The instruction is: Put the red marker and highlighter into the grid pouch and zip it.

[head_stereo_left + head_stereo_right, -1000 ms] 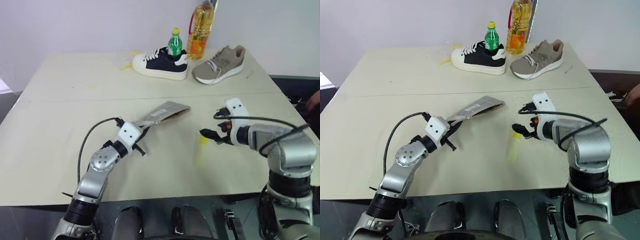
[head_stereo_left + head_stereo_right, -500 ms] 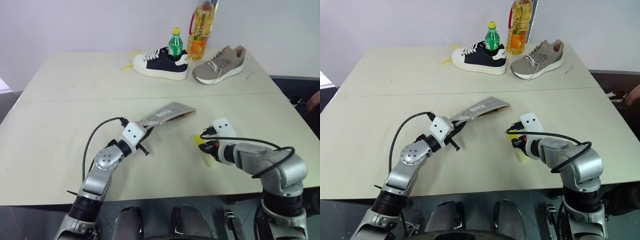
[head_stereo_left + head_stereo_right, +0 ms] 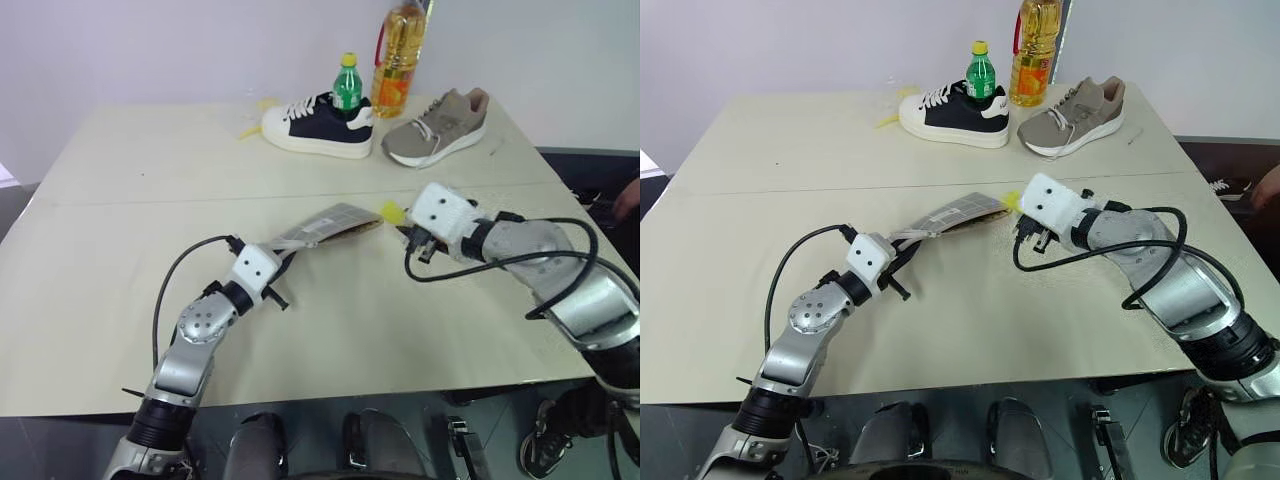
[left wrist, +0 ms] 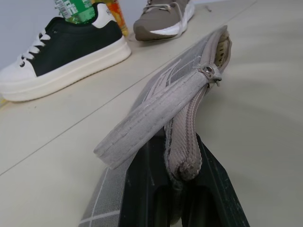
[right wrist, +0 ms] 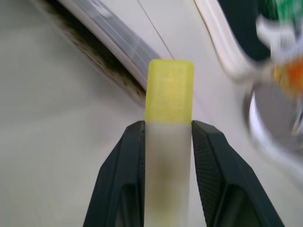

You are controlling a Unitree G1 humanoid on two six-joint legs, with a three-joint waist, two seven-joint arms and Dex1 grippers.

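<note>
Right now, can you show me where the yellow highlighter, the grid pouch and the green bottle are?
highlighter [image 5: 169,90], right wrist view, bright yellow cap.
grid pouch [image 3: 335,219], left eye view, grey checked side.
green bottle [image 3: 980,77], right eye view, its label.

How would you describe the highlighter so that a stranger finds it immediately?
Start at the beige table and find the grid pouch near its middle. At the pouch's open end, the right gripper holds the highlighter, a chunky pale stick with a bright yellow cap.

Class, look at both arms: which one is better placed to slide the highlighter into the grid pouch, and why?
The right. The right gripper already clamps the highlighter, cap pointing at the grid pouch's open end. The left gripper is busy holding the pouch up.
</note>
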